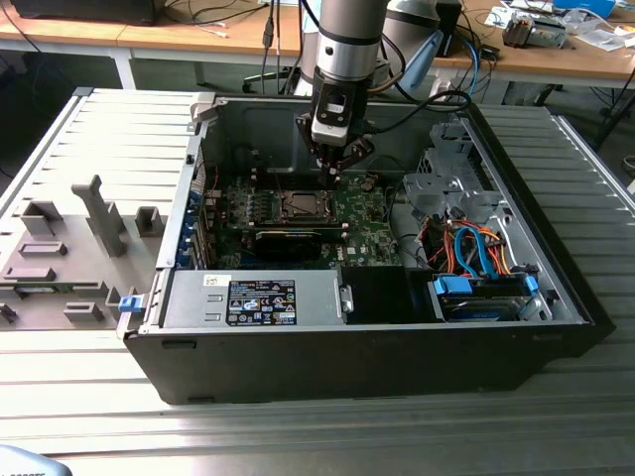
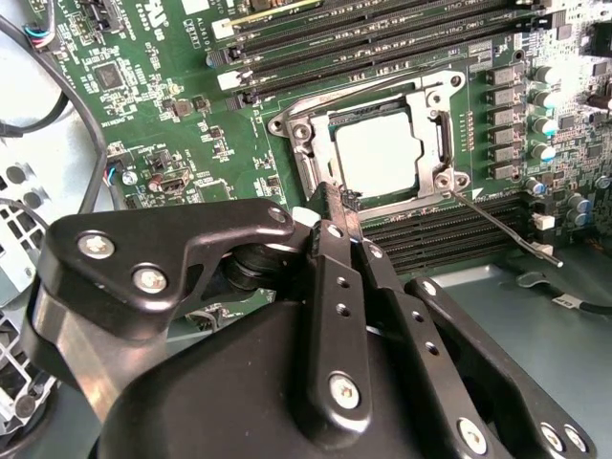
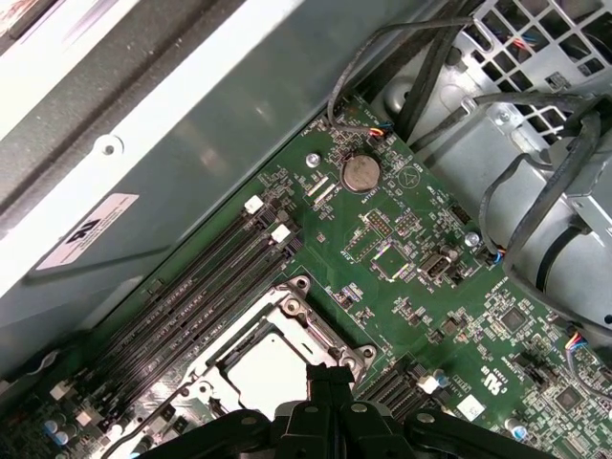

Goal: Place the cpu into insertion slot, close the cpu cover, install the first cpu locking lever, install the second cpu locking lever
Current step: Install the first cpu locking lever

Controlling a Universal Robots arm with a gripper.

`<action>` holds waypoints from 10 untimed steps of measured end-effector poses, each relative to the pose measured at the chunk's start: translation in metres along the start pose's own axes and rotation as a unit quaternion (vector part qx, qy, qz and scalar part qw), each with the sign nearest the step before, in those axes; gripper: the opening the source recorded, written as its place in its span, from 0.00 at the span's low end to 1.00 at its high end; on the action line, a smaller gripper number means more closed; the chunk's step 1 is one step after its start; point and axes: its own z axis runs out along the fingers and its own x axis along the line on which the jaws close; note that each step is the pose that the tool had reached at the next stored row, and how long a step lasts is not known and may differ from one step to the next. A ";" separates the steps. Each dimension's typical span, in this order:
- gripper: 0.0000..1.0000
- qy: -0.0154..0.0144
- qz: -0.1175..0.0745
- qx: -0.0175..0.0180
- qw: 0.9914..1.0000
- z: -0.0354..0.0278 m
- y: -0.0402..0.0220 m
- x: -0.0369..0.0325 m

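Okay, we see the gripper (image 1: 338,167) lowered into the open case (image 1: 397,347). In the exterior view the insertion slot (image 1: 282,204) sits at about 7 o'clock from it, too small there to read any detail. In the second wrist view the fingers (image 2: 330,249) are pressed together with no gap. Their tips are at one corner of the cpu cover (image 2: 308,143) and hide what lies under them. The cpu (image 2: 380,153) is in the slot, silver top up, and the cover lies flat around it as a frame. A thin locking lever (image 2: 502,228) juts from another corner out across the dark memory slots (image 2: 449,234); we cannot tell if it is latched. In the first wrist view the gripper body cuts off part of the cpu and cover. The green motherboard (image 3: 411,239) runs under loose cables (image 3: 535,220).
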 end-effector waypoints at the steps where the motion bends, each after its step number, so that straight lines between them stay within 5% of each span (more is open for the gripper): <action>1: 0.11 0.000 0.000 0.000 1.000 0.0000 0.0000 0.0000; 10: 0.11 0.000 -0.004 0.000 1.000 0.0000 0.0000 0.0000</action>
